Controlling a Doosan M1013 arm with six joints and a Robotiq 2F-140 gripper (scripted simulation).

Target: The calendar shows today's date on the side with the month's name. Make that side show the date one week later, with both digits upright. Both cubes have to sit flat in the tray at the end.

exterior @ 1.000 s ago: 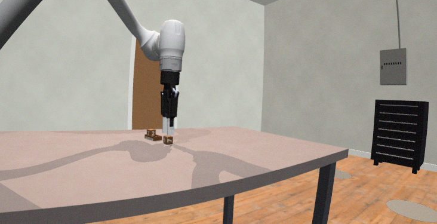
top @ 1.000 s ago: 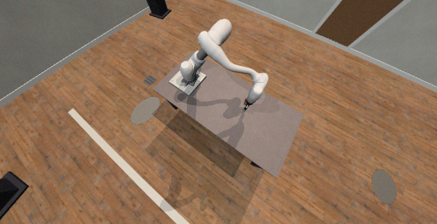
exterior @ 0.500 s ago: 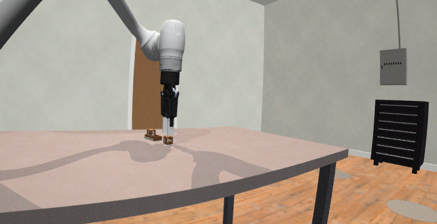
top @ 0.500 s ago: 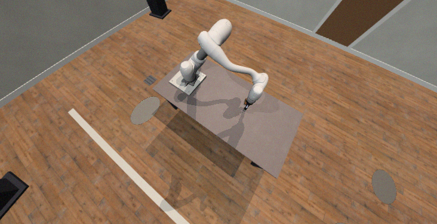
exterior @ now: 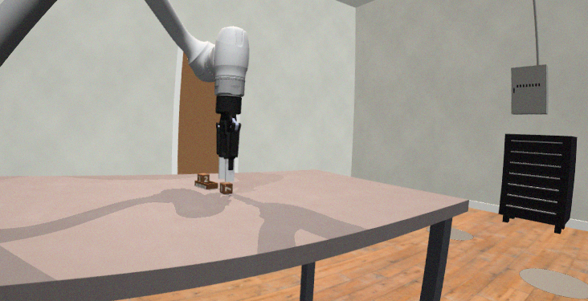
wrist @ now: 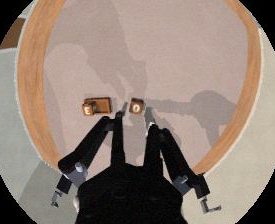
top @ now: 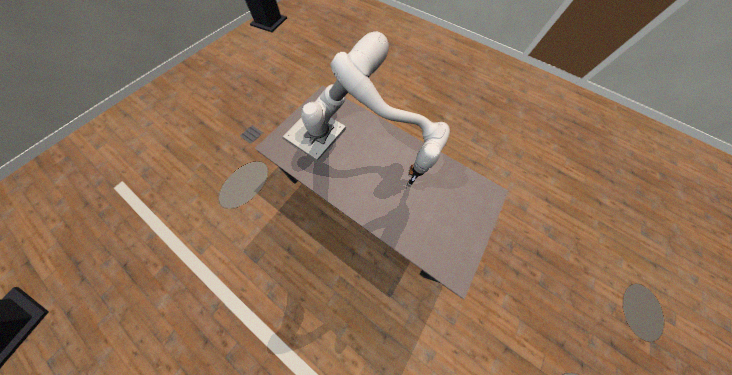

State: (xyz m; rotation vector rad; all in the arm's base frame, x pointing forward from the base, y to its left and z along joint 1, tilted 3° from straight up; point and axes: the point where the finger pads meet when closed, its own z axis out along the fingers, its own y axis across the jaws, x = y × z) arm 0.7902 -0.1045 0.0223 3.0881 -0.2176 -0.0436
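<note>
The claw (exterior: 226, 177) hangs straight down over the loose cube (exterior: 226, 188), which lies on the counter (exterior: 328, 212) just beside the tray (exterior: 206, 185), on the side away from the brown door. The other cube (exterior: 203, 178) sits in the tray and shows a 2 toward the exterior camera. In the wrist view the fingers stand narrowly parted, one on each side of the loose cube (wrist: 136, 106), with nothing gripped as far as I can judge; whether the pads already touch its faces is too small to tell. The step in hand seems to be the grasp. To do it well, the claw should be centred over the cube, the pads square to two opposite faces and low enough to catch their middle, and it should close without nudging the cube toward the tray. Which digit the cube shows I cannot read, so its turning needs checking before it goes back beside the tray's cube.
</note>
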